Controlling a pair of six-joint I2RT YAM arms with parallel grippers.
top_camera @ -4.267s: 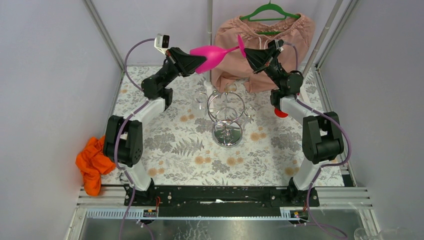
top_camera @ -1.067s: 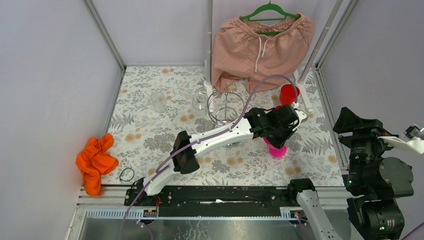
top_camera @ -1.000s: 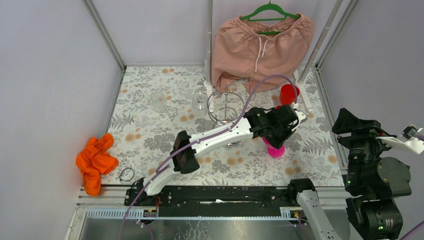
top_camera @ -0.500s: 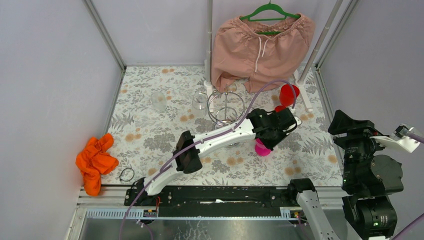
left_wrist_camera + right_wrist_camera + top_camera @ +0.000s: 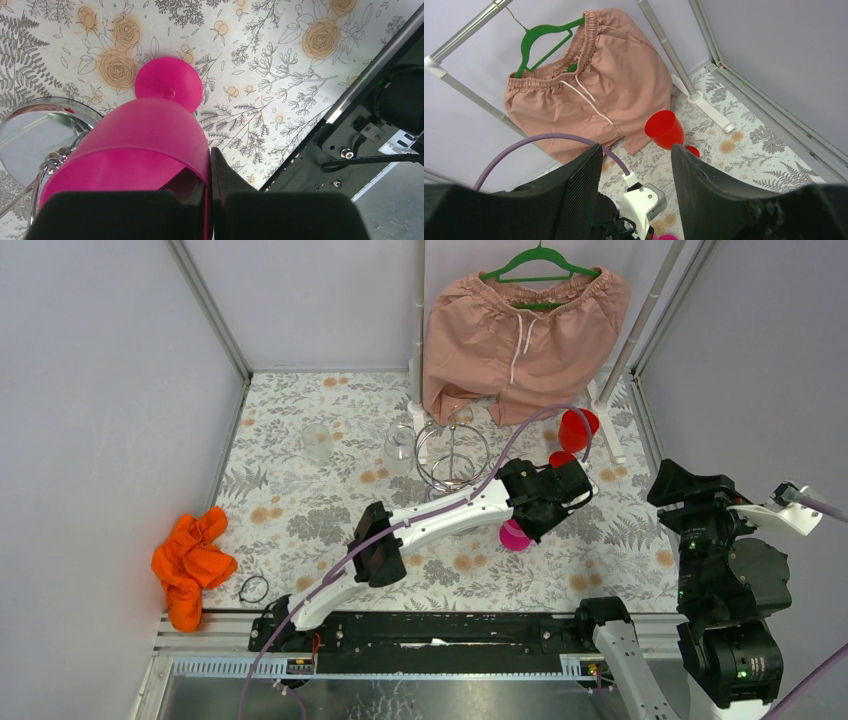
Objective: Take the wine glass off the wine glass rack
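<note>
The pink wine glass [image 5: 135, 145] hangs foot-down from my left gripper [image 5: 209, 175], which is shut on the bowl's rim, one finger inside and one outside. Its round foot [image 5: 168, 82] faces the flowered mat; I cannot tell if it touches. From above, the left gripper [image 5: 530, 520] reaches across to the right of centre, with the pink foot [image 5: 515, 535] just below it. The chrome wine glass rack [image 5: 452, 452] stands right behind the arm, its mirror base [image 5: 35, 130] beside the glass. My right gripper [image 5: 672, 488] is raised at the right edge, open and holding nothing [image 5: 635, 150].
Pink shorts [image 5: 525, 330] hang on a green hanger at the back. A red cup [image 5: 577, 427] stands back right, and clear glasses [image 5: 317, 440] [image 5: 398, 450] stand left of the rack. An orange cloth [image 5: 185, 565] and a small black ring [image 5: 253, 588] lie front left.
My left gripper has carried the pink glass to the left, closer to the rack's base. The raised right arm has drifted slightly left.
</note>
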